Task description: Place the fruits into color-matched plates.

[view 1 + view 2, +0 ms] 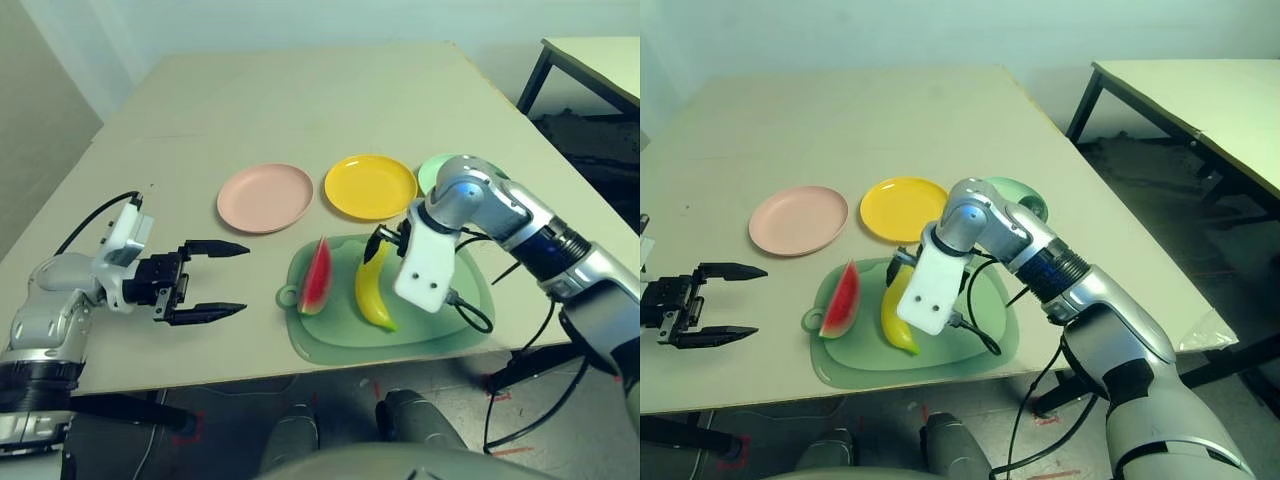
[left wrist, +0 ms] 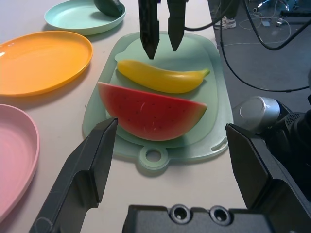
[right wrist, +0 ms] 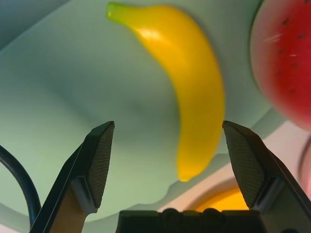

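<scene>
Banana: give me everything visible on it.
The banana is a smooth, curved yellow piece, glossy and plastic-looking, with one green tip. It lies on its side on the green mat, green tip toward the robot, beside the watermelon wedge with a gap between. The right claw hovers over it, open, not gripping it. No damage shows.

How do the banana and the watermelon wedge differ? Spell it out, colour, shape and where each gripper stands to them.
The banana is yellow with a green tip; the watermelon wedge is red with dark seeds. The banana is slim and curved, the wedge broader. The right gripper hovers open over the banana, while the left gripper stands open well off the wedge. Both lie on the green mat.
</scene>
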